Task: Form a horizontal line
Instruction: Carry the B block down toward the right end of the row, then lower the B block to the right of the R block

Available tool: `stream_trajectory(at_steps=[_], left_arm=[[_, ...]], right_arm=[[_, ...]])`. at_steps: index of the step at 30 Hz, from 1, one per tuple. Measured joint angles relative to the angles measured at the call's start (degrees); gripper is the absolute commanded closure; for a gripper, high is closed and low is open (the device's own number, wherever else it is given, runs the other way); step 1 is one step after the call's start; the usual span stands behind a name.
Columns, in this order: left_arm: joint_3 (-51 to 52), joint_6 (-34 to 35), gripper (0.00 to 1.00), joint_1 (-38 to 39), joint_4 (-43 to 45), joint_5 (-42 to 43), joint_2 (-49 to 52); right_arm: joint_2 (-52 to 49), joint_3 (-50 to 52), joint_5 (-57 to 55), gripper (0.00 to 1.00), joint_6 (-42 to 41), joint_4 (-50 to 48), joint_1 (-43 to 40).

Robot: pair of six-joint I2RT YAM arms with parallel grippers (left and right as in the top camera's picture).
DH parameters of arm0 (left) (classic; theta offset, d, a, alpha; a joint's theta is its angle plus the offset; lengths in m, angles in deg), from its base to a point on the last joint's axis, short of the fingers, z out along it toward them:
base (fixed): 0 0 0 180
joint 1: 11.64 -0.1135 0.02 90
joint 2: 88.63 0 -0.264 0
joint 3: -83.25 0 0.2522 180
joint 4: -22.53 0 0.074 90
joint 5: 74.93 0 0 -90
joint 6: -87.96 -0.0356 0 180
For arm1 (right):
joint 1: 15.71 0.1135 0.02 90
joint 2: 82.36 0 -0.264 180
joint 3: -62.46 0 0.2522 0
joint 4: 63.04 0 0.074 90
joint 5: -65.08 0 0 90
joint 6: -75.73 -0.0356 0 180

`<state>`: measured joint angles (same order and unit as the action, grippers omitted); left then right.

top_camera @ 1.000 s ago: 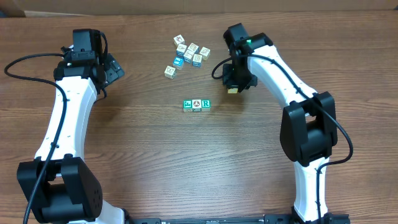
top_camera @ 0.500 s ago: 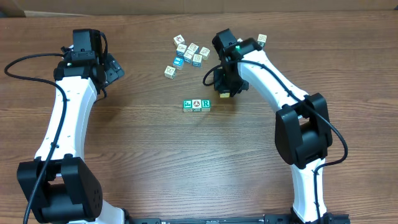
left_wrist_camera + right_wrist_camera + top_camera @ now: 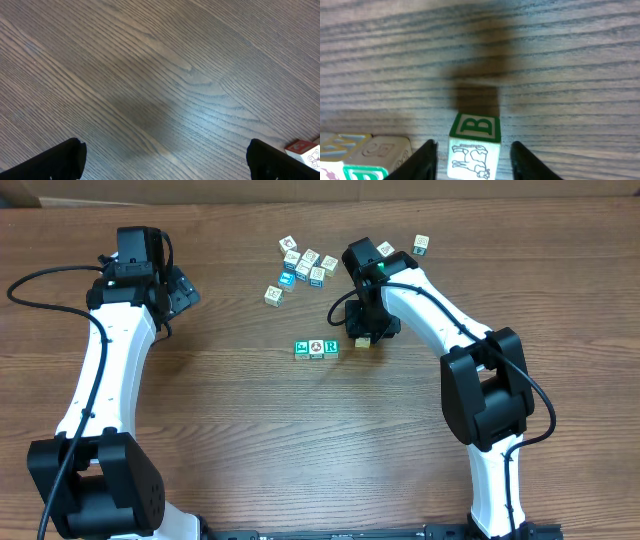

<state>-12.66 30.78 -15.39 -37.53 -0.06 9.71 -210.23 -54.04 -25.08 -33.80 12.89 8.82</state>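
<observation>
The horizontal line (image 3: 316, 348) is a row of three touching cubes: green, white with a round picture, green "R". Just right of it, a small gap away, a cream cube (image 3: 361, 341) with a green "B" face and an animal drawing (image 3: 474, 145) stands on the table. My right gripper (image 3: 363, 335) straddles this cube, open, with a gap on each side of it (image 3: 474, 161). The row's end cubes (image 3: 375, 155) show at the lower left of the right wrist view. My left gripper (image 3: 186, 288) hovers open over bare wood (image 3: 167, 160) at the far left.
Several loose cubes (image 3: 306, 264) lie in a cluster behind the row, with one apart (image 3: 273, 295). Two more cubes (image 3: 385, 249) (image 3: 421, 244) sit behind the right arm. A red and white cube (image 3: 306, 151) shows at the left wrist view's right edge.
My right gripper carried the cream cube left and down to the row's right end, and its jaws have parted from it. The left arm has not moved.
</observation>
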Motion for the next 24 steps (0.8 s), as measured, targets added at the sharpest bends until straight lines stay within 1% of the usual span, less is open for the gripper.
stream_trajectory(at_steps=[3,7,9,11,12,17,18,20,22,24], left_arm=[[0.00,0.00,0.00,0.00,0.00,0.00,0.00],[0.00,0.00,0.01,0.00,0.00,0.00,0.00],[0.00,0.02,0.00,0.00,0.00,0.00,0.00],[0.00,0.00,0.00,0.00,0.00,0.00,0.00],[0.00,0.00,0.00,0.00,0.00,0.00,0.00],[0.00,0.00,0.00,0.00,0.00,0.00,0.00],[0.00,0.02,0.00,0.00,0.00,0.00,0.00],[0.00,0.00,0.00,0.00,0.00,0.00,0.00],[0.00,0.00,0.01,0.00,0.00,0.00,0.00],[0.00,0.00,0.00,0.00,0.00,0.00,0.00]], right_arm=[[0.00,0.00,-0.02,0.46,0.07,-1.11,0.00],[0.00,0.00,-0.04,0.48,0.09,-1.42,0.00],[0.00,0.00,-0.02,0.54,0.11,-1.16,0.00],[0.00,0.00,-0.02,0.64,0.46,-0.72,0.00],[0.00,0.00,-0.02,0.66,0.35,-0.48,0.00],[0.00,0.00,-0.02,0.67,0.07,0.39,-0.02],[0.00,0.00,-0.02,0.69,0.07,0.50,-0.02],[0.00,0.00,-0.02,0.76,0.15,0.57,0.00],[0.00,0.00,-0.02,0.76,0.17,0.85,-0.02],[0.02,0.00,-0.02,0.79,0.07,0.90,0.00]])
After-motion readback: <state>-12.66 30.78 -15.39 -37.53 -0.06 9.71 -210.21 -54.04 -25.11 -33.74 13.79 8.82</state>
